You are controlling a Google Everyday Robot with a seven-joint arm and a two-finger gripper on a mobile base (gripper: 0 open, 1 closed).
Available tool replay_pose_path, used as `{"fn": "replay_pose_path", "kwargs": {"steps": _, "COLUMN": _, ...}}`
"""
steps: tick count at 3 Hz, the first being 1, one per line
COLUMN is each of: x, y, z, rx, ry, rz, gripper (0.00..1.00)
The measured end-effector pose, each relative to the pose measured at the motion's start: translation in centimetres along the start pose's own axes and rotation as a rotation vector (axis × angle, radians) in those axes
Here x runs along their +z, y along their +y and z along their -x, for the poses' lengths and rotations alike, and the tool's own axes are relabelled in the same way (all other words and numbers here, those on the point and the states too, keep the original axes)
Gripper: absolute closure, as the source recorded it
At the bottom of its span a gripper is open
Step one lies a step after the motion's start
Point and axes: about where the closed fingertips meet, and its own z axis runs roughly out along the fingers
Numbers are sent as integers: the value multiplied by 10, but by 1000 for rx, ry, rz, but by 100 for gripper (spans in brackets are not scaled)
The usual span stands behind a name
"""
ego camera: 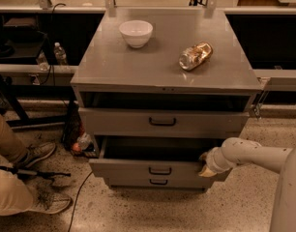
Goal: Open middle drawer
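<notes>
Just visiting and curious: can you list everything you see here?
Cabinet: one, grey, centre.
Bowl: one, white, cabinet top, left.
Crumpled item: one, shiny gold, cabinet top, right.
Top drawer: one, grey, uppermost.
Middle drawer: one, grey, open.
Bottom drawer: one, grey, lowest.
Water bottle: one, clear, far left.
Person's legs: two, tan trousers, floor left.
Arm: one, white, right.
Gripper: one, pale, middle drawer's right front.

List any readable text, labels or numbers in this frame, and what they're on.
None readable.
Too blurred: any print on the shiny packet on the cabinet top.
Too small: label on the water bottle at left.
No markings visible on the middle drawer or the end effector at its right end.
</notes>
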Motion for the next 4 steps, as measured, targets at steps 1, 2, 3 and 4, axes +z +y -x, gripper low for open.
{"fn": "replay_pose_path", "kwargs": {"steps": 1, "x": -16, "y": 13, "z": 0, "rx": 22, "ry": 23, "rz": 7, "gripper": 100}}
{"fn": "replay_pose_path", "kwargs": {"steps": 2, "x": -16, "y": 13, "z": 0, "rx": 22, "ry": 23, "rz": 7, "gripper": 100}}
{"fn": "replay_pose_path", "kwargs": {"steps": 3, "x": -26, "y": 39, "z": -4, "rx": 7, "ry": 22, "rz": 11, "gripper": 100}}
{"fn": "replay_pose_path", "kwargs": {"steps": 4, "x": -27, "y": 42, "z": -5, "rx": 7, "ry": 22, "rz": 11, "gripper": 100}}
